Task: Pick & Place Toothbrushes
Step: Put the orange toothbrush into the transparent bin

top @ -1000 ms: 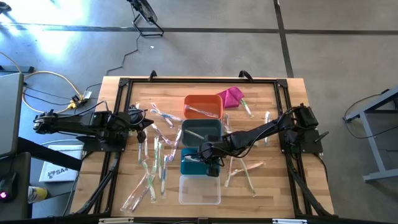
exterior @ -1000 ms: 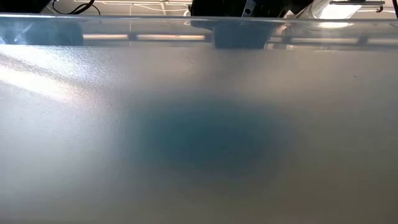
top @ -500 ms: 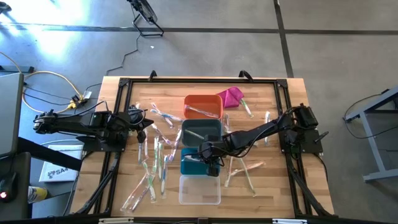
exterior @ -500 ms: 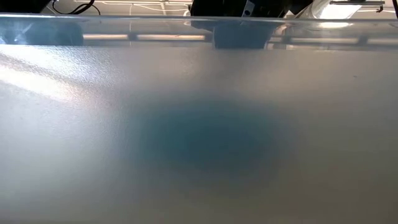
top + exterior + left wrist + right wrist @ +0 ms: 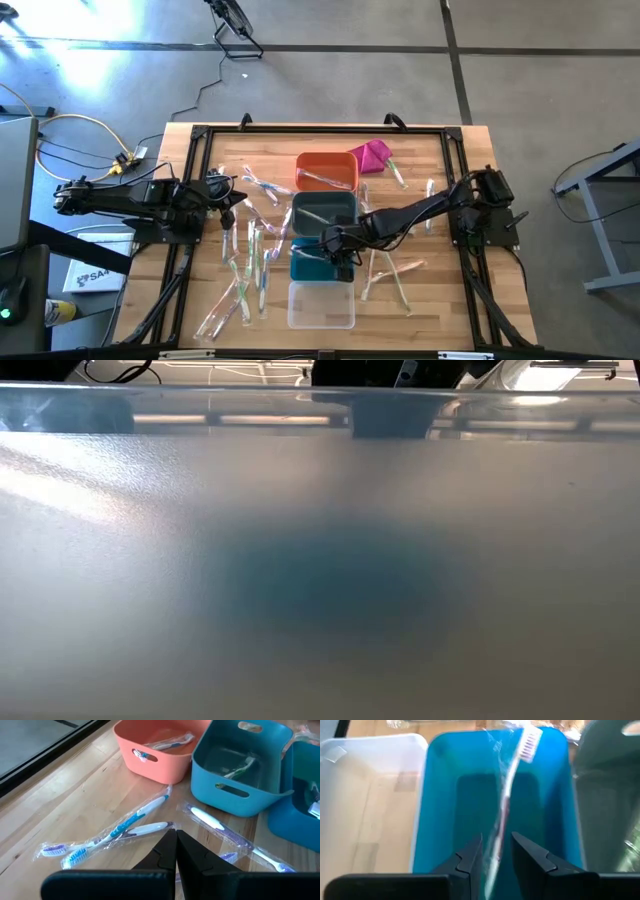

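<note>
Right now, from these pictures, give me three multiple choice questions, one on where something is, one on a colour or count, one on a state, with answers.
1. Where is the right gripper?
A. over the teal bin
B. over the cloth
C. off the table

2. What colour is the bin at the far end of the row?
A. clear
B. orange
C. grey

3. How are the left gripper's fingers?
A. wide open
B. shut on a cable
C. shut, holding nothing

Answers:
1 A: the right wrist view shows a toothbrush between its parted fingers above the teal bin.
2 B: the orange bin sits beside the magenta cloth.
3 C: the left gripper has its tips together above loose toothbrushes.
</note>
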`<state>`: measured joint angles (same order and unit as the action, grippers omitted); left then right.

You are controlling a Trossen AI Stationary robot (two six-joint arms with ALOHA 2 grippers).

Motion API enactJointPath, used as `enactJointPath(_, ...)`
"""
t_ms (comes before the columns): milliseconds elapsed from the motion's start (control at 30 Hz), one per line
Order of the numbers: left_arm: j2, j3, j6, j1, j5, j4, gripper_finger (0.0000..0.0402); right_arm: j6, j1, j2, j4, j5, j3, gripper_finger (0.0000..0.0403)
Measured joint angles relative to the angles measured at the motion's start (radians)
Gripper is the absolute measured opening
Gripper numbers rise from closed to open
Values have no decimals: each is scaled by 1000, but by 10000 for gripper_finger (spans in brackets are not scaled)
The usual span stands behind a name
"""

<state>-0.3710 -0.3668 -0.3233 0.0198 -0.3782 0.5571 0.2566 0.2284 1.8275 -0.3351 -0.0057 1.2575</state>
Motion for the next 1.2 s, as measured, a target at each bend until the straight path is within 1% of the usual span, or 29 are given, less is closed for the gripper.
enactJointPath(167, 0, 0, 0, 0, 0, 0, 6, 0, -27, -59, -97, 3, 0, 75)
enactJointPath(300, 0, 0, 0, 0, 0, 0, 6, 0, -48, -107, -142, 3, 0, 66)
enactJointPath(533, 0, 0, 0, 0, 0, 1, 6, 0, -86, -167, -198, 3, 0, 62)
enactJointPath(967, 0, 0, 0, 0, 0, 1, 6, 0, -157, -169, -190, 3, 0, 61)
enactJointPath(1200, 0, 0, 0, 0, 0, 1, 6, 10, -170, -169, -180, 3, 0, 61)
